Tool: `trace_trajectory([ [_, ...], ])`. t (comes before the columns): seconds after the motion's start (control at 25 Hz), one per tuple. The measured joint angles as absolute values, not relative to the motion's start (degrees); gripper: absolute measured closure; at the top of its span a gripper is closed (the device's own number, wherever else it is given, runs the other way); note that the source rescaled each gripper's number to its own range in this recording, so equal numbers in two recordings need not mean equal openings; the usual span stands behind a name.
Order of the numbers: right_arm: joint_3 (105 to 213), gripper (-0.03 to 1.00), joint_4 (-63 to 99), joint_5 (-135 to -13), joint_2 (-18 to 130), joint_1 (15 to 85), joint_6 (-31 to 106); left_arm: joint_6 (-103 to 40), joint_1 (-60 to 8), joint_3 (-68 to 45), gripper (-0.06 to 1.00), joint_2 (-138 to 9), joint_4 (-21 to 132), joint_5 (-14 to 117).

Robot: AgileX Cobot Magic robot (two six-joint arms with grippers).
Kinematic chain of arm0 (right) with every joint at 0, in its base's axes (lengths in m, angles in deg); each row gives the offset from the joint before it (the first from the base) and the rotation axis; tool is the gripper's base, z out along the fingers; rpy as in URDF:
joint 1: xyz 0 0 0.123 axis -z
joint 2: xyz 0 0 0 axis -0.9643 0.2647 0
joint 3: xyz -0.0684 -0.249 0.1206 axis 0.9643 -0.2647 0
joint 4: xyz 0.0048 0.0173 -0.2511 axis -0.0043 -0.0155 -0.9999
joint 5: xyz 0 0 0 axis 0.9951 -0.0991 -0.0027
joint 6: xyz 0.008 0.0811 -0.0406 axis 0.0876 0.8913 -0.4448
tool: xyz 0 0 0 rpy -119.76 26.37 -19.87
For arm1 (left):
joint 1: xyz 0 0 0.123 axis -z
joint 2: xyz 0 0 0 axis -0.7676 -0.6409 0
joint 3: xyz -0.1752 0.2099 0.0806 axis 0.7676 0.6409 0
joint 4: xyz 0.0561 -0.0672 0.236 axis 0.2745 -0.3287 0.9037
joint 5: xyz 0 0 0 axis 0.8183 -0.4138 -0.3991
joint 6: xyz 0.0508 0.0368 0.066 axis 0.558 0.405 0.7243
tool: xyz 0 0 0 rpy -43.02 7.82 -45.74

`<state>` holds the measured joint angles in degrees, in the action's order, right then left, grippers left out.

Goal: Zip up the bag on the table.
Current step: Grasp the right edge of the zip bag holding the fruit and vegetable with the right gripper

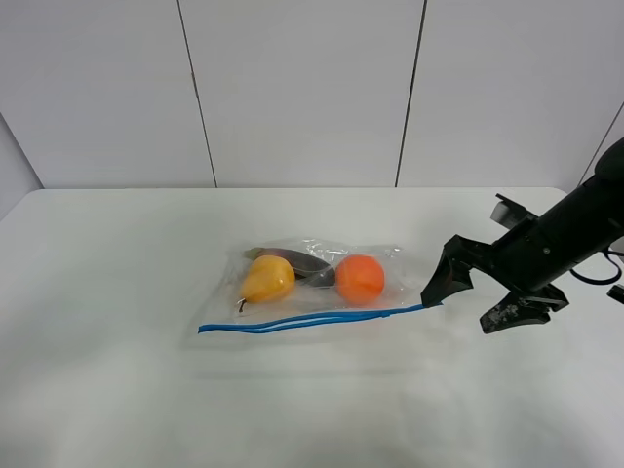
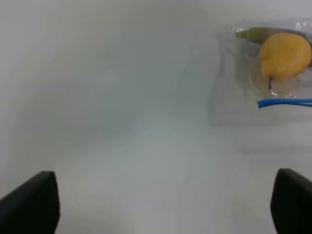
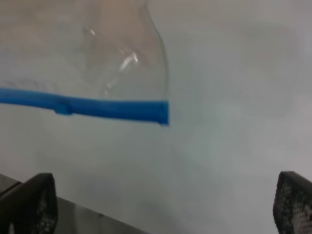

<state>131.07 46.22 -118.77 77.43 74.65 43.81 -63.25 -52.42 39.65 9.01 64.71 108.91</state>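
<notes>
The clear bag [image 1: 312, 283] lies flat in the middle of the white table [image 1: 117, 292], holding a yellow pear [image 1: 268, 280], an orange [image 1: 359, 279] and a dark item [image 1: 302, 261]. Its blue zip strip [image 1: 312, 320] runs along the near edge. My right gripper [image 1: 478, 295] hovers open just off the strip's right end, one finger [image 1: 448, 278] close to the tip. The right wrist view shows the strip's end [image 3: 97, 106] ahead of the open right gripper [image 3: 165, 204], nothing between the fingers. The left gripper [image 2: 165, 204] is open over bare table, with the pear [image 2: 284, 56] and the strip's left end [image 2: 285, 103] off to one side.
White wall panels [image 1: 292, 88] stand behind the table's far edge. Bare tabletop [image 1: 292, 409] surrounds the bag on all sides. My left arm is outside the exterior high view.
</notes>
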Motion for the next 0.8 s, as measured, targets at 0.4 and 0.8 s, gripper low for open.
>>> trace_trajectory([
  [0.4,131.1,0.21,64.1,-118.6,87.0,78.2,31.8,-63.2,-52.4,39.7,-0.06,9.0,64.7,108.9],
  [0.8,131.1,0.4,70.1,-121.9,90.4,79.5,27.7,-63.2,-52.4,39.7,-0.06,9.0,64.7,108.9],
])
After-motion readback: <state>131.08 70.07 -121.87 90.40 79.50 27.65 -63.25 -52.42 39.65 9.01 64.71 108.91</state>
